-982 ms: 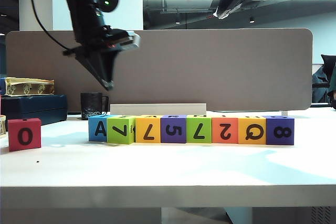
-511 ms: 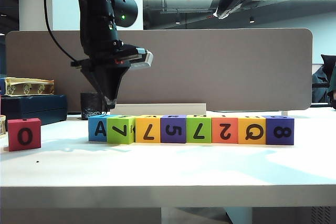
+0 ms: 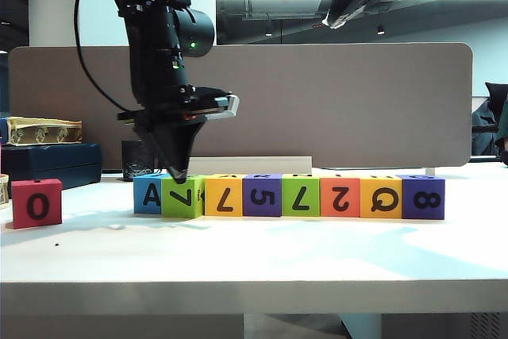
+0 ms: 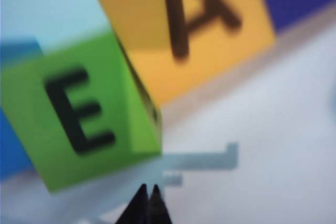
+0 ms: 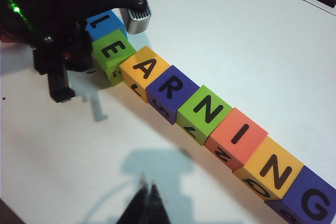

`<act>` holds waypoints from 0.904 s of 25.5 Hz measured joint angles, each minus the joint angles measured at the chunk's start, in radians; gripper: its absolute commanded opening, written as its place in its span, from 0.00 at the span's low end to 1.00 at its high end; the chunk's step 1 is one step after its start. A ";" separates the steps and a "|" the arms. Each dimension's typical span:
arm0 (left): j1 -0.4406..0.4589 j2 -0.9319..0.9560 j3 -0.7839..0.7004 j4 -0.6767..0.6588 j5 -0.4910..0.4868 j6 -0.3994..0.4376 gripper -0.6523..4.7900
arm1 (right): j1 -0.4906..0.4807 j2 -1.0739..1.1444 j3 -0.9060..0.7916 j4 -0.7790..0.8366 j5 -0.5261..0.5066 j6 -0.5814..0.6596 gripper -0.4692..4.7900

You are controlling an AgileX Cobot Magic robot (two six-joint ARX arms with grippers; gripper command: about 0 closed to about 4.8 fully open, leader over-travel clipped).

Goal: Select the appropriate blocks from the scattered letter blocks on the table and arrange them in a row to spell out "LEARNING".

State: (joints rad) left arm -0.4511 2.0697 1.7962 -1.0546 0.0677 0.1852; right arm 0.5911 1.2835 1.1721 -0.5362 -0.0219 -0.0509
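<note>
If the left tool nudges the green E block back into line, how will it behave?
The green E block has flat faces, so it should slide rather than roll. It sits skewed against the yellow A block, so a push may jostle that. The shut left tool gives point contact, likely twisting it.

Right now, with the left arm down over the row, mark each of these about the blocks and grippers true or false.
1. The left gripper is shut and holds nothing. True.
2. The green E block sits flush in line with its neighbours. False: it stands forward of the row, towards the exterior camera, and is turned askew.
3. The red block marked O is part of the row. False: it stands alone, well to the left of the row in the exterior view.
4. The right gripper is shut above bare table, apart from the blocks. True.
5. Top faces read L, E, A, R, N, I, N, G. True.
</note>
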 measured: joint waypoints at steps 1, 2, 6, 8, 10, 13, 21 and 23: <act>0.000 0.000 0.000 0.023 0.000 0.000 0.11 | 0.000 0.000 0.000 0.000 0.000 0.000 0.09; 0.000 0.000 0.000 0.029 0.000 -0.001 0.11 | 0.000 0.000 0.000 -0.002 0.000 0.000 0.09; 0.000 0.002 0.000 0.034 0.000 -0.005 0.11 | 0.000 0.000 0.000 -0.006 0.000 0.000 0.09; 0.000 0.005 0.000 0.041 0.000 -0.008 0.11 | 0.000 0.000 0.000 -0.007 0.000 0.000 0.09; 0.000 0.009 0.000 0.039 0.000 -0.021 0.11 | 0.000 0.000 0.000 -0.009 0.000 0.000 0.09; -0.003 0.010 0.000 0.008 0.000 -0.024 0.11 | 0.000 0.000 0.000 -0.020 0.000 0.000 0.09; -0.025 0.011 0.000 -0.003 0.000 -0.024 0.11 | 0.000 0.000 0.000 -0.022 0.000 0.000 0.09; -0.024 0.014 0.000 0.018 -0.001 -0.024 0.11 | 0.000 0.000 0.000 -0.022 0.000 0.000 0.09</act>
State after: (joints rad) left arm -0.4751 2.0838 1.7966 -1.0363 0.0669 0.1608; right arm 0.5915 1.2835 1.1721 -0.5583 -0.0223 -0.0509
